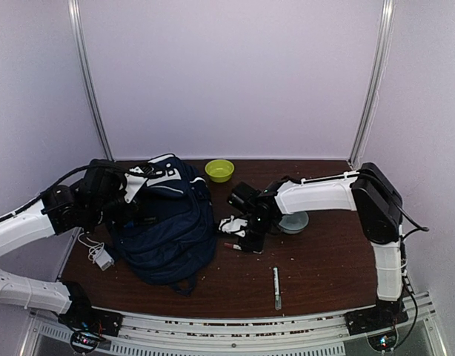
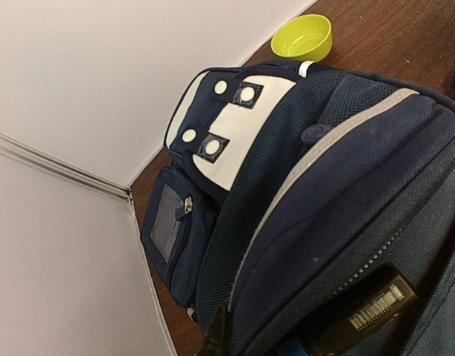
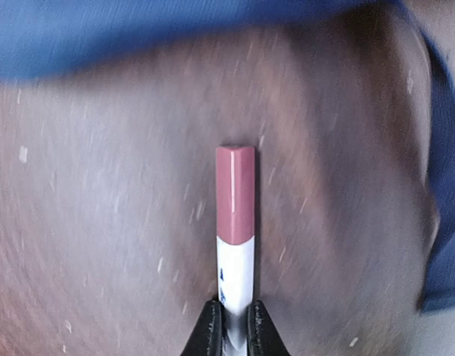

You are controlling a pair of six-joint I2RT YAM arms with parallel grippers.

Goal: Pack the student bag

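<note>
- student bag lies on L half of table, white patch panel twd far side.
- L gripper clenched on bag's rim, far-L end.
- R gripper just R of bag, low over table, grasping pink-capped pen by its white barrel.
- green bowl beyond bag, far side; 2nd pen lies near-R, well apart.

Left gripper closed, arm bent inward; right gripper pinching pen, arm reaching inward.
</note>
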